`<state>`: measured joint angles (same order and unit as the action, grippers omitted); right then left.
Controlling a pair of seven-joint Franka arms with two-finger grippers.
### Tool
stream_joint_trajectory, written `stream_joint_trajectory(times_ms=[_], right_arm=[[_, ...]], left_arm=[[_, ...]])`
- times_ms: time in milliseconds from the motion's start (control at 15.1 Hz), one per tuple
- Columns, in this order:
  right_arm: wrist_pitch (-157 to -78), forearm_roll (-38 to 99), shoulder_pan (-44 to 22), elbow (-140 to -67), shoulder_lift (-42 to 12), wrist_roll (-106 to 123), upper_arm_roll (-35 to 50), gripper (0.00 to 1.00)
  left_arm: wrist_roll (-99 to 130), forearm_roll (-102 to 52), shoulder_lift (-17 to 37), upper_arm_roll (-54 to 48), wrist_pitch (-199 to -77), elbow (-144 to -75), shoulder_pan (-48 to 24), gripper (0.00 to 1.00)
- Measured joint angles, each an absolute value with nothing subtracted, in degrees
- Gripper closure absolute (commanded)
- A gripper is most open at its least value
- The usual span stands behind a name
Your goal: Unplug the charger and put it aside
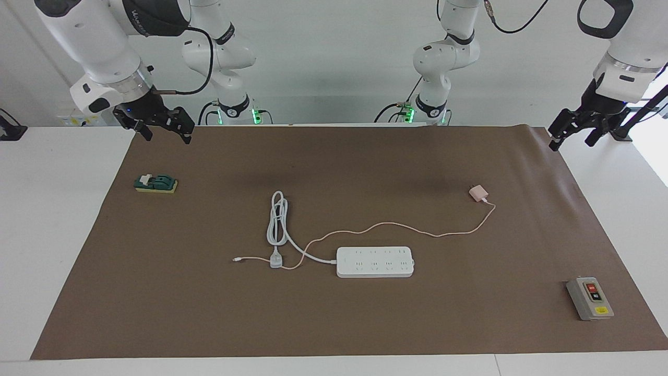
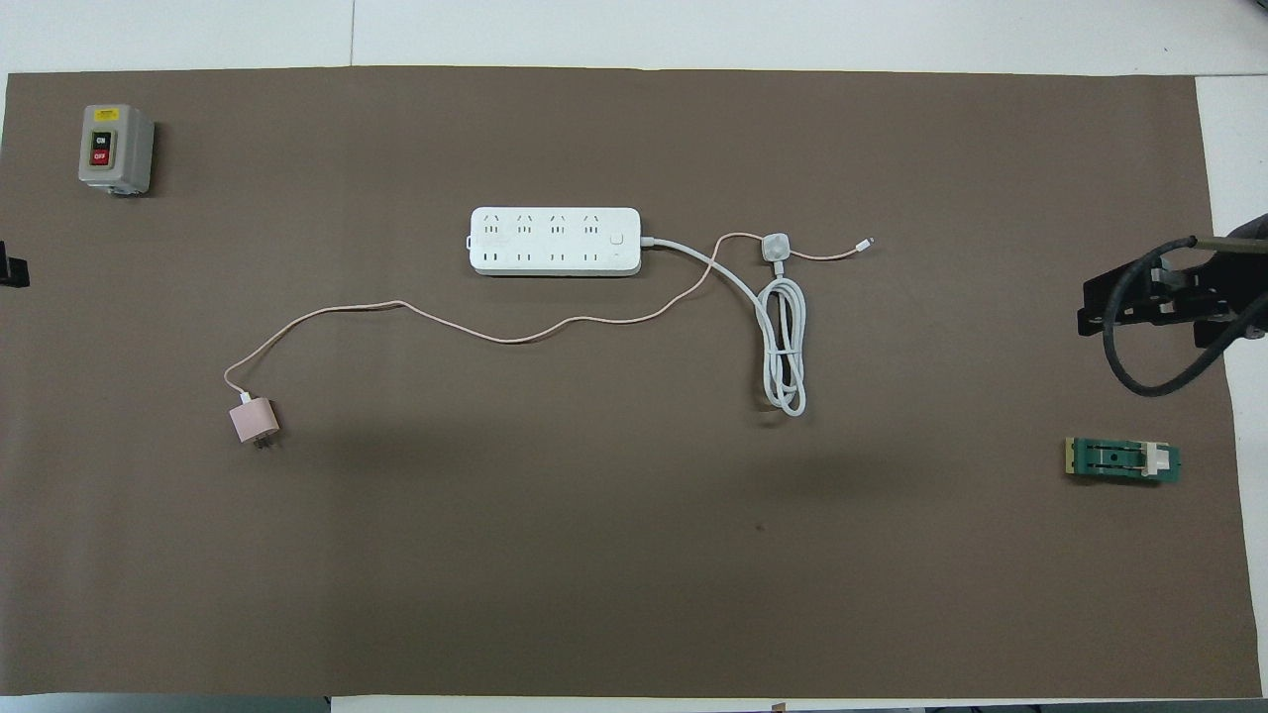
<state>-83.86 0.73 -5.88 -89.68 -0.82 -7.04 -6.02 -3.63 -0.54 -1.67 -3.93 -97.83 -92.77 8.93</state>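
Lying loose on the brown mat (image 1: 334, 324) in the facing view, the charger (image 1: 477, 192) is a small pale pink cube, prongs up toward the robots, apart from the white power strip (image 1: 375, 261) and toward the left arm's end of the table. By the look of it, it is already out of the strip. Its thin pink cable (image 1: 396, 226) trails past the strip to a free tip beside the grey plug (image 1: 276, 259).
- Handling, as judged: light, rigid, smooth-sided; best pinched across two flat faces of the cube, never by the limp cable, which will drag.
- Left gripper (image 1: 574, 131): raised over the mat's corner at its own end, fingers parted, holding nothing; well apart from the charger.
- Right gripper (image 1: 164, 128): raised over the other corner above a green switch block (image 1: 156, 183), fingers spread, empty; waiting.

Overhead view: charger (image 2: 255, 422) lies nearer the robots than the strip (image 2: 555, 241). A grey on/off box (image 2: 116, 149) sits farthest out. Both grippers show, at the edges, the left just by its tip.
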Motion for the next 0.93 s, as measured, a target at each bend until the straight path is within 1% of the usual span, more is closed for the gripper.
stream_joint_trajectory(times_ms=[133,199,597,928], right_arm=[[-83.9,0.6,-6.2,-89.7,-0.8,-7.0,-5.8,0.00],[-84.0,0.6,-6.3,-89.7,-0.8,-7.0,-5.8,0.00],[-84.0,0.4,-6.2,-89.2,-0.8,-2.8,-5.9,0.00],[-84.3,0.4,-6.3,-89.2,-0.8,-2.8,-5.8,0.00]], left_arm=[[-3.5,-0.5,-1.6,-0.9,-96.3,-92.7,3.8,0.00],[-3.4,-0.5,-1.6,-0.5,-95.2,-92.6,2.6,0.00],[-3.4,-0.4,-1.8,-0.3,-91.5,-92.9,-2.9,0.00],[-3.4,-0.4,-2.2,-0.3,-91.1,-94.6,-4.7,0.00]])
